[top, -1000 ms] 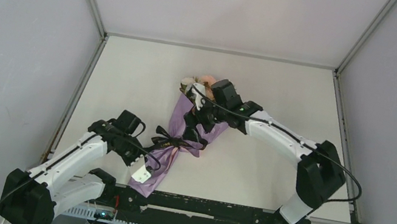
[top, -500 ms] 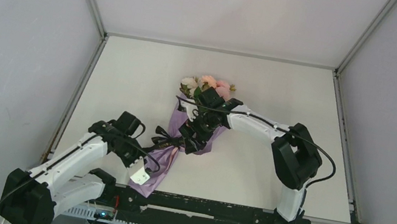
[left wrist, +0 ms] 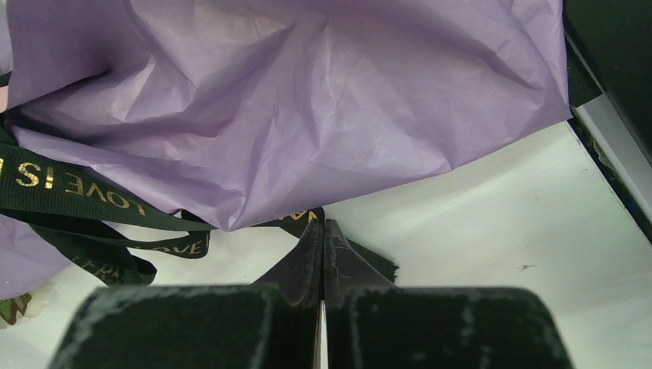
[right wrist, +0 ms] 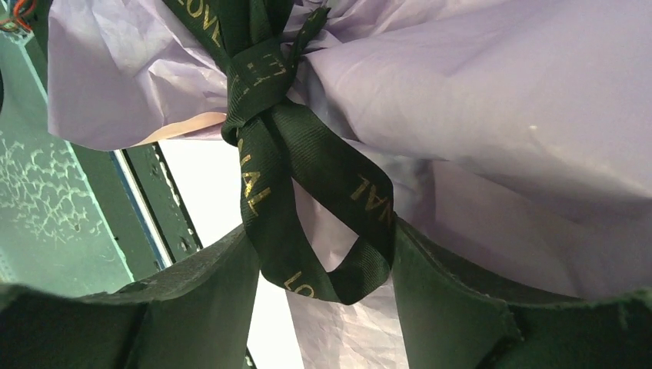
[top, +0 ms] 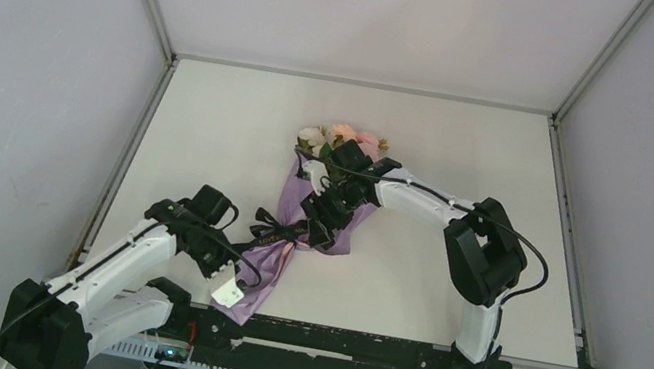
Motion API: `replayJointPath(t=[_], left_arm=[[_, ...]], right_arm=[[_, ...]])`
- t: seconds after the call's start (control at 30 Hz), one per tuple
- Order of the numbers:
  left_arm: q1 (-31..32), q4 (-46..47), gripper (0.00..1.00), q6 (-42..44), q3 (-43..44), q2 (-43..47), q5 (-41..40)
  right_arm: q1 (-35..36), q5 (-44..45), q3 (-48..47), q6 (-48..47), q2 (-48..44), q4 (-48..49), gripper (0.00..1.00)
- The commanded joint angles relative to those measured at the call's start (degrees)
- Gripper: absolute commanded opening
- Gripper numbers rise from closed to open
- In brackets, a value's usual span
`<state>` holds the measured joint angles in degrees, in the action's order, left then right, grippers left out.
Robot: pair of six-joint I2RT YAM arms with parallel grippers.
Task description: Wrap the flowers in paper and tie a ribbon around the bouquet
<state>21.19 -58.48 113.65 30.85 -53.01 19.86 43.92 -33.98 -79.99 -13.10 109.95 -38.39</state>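
Bouquet [top: 314, 208] lying near the middle of the table [top: 212, 124], flowers [top: 344, 135] at the far end and the lilac paper [top: 257, 279] tapering toward the near edge. The black ribbon [right wrist: 307, 161] is knotted around the waist of the cone. The left gripper [left wrist: 321, 231], just left of the paper's near end, is clenched, apparently on a tail of the ribbon that runs to its tips. The right gripper [right wrist: 323, 234] hangs over the knot with jaws parted, a slack loop of ribbon lying between them and not yet pinched. Risks, as judged from this arrangement: if the jaws close too low they may catch the thin paper beneath the loop and tear it. A pull on the wrong strand could loosen the knot rather than tighten it. Uneven tension between the two arms could drag the light bouquet across the table or slide the ribbon off the narrow waist.
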Motion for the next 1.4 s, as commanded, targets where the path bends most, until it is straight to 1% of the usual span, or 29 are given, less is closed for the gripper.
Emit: replayJointPath(t=[0.0, 0.03, 0.13, 0.2, 0.27, 0.3, 0.33, 0.43, 0.47, 0.5, 0.57, 0.6, 0.63, 0.67, 0.73, 0.8, 0.87, 1.0, 1.1, 1.13, 1.2, 1.27, 1.37], left_arm=[[-0.3, -1.4, 0.00, 1.8, -1.0, 0.8, 1.5], [-0.4, -1.3, 0.00, 1.7, -1.0, 0.8, 1.6], [-0.4, -1.2, 0.00, 1.3, -0.9, 0.8, 1.6], [-0.3, -1.1, 0.00, 0.9, -0.8, 0.9, 1.6], [-0.3, -1.1, 0.00, 0.6, -0.8, 1.1, 1.9], [-0.4, -1.0, 0.00, 0.2, -0.9, 1.3, 2.1], [-0.3, -0.6, 0.00, -0.4, -0.9, 1.5, 2.5], [-0.3, 1.1, 0.01, -4.1, -1.1, 2.7, 4.2], [-0.4, 2.6, 0.09, -7.5, -0.9, 3.3, 4.6], [-0.5, 4.5, 0.23, -10.4, -0.5, 4.1, 4.8], [-1.7, 9.9, 0.42, -16.5, 1.3, 4.9, 5.3], [-3.1, 12.1, 0.53, -18.9, 2.5, 4.8, 6.5], [-4.5, 14.2, 0.62, -21.5, 3.9, 4.7, 8.0], [-6.1, 16.7, 0.69, -24.2, 5.3, 4.4, 9.6], [-8.5, 23.1, 0.76, -31.4, 6.5, 3.2, 12.4], [-9.5, 28.5, 0.78, -35.9, 6.1, 1.3, 13.5], [-9.6, 31.2, 0.75, -35.7, 5.1, -1.3, 14.6], [-9.6, 36.6, 0.62, -29.6, 2.5, -6.7, 14.6], [-9.7, 39.6, 0.61, -24.9, 1.8, -10.3, 11.8], [-10.1, 39.5, 0.61, -22.7, 1.8, -11.0, 11.0], [-11.7, 38.1, 0.66, -19.7, 2.2, -11.8, 11.9], [-12.0, 34.2, 0.69, -17.5, 3.3, -11.8, 13.7], [-11.5, 28.2, 0.69, -12.2, 3.4, -10.6, 16.7]], right_arm=[[-0.7, -2.7, -1.5, 2.7, -0.1, 3.1, 0.67], [-0.8, -2.6, -1.5, 3.2, 0.2, 3.9, 0.64], [-0.8, -1.7, -1.5, 5.1, 1.1, 5.3, 0.45], [-0.8, -1.2, -1.5, 5.7, 1.5, 5.7, 0.34], [-0.5, -0.1, -1.5, 6.0, 1.7, 5.5, 0.18], [-0.3, 0.4, -1.5, 6.3, 1.7, 5.4, 0.04], [-0.1, 0.9, -1.3, 6.5, 1.6, 5.4, 0.00], [0.5, 1.2, -0.9, 7.1, 0.7, 5.6, 0.00], [0.8, 1.5, -0.8, 7.2, 0.3, 5.6, 0.00], [1.2, 2.1, -0.8, 7.3, 0.0, 5.5, 0.00], [1.8, 2.8, -0.5, 7.6, -0.8, 5.6, 0.00], [2.0, 3.1, 0.0, 7.8, -1.3, 5.7, 0.00], [2.1, 3.3, 0.3, 8.1, -1.7, 5.9, 0.00], [2.2, 3.2, 0.5, 8.3, -2.0, 6.1, 0.00], [2.4, 3.3, 0.9, 8.6, -2.6, 6.4, 0.00], [2.5, 3.2, 1.3, 8.8, -3.3, 6.9, 0.00], [2.6, 3.4, 1.8, 9.2, -3.9, 7.5, 0.00], [2.6, 3.6, 2.5, 9.5, -5.0, 7.5, 0.00], [2.5, 3.9, 3.4, 9.8, -5.8, 7.7, 0.00], [2.6, 3.9, 3.8, 9.9, -6.0, 8.0, 0.00], [2.5, 3.9, 4.3, 10.3, -6.3, 8.5, 0.00], [2.5, 3.7, 4.6, 10.5, -6.4, 9.0, 0.00], [2.3, 3.4, 4.7, 10.6, -6.2, 9.2, 0.00]])
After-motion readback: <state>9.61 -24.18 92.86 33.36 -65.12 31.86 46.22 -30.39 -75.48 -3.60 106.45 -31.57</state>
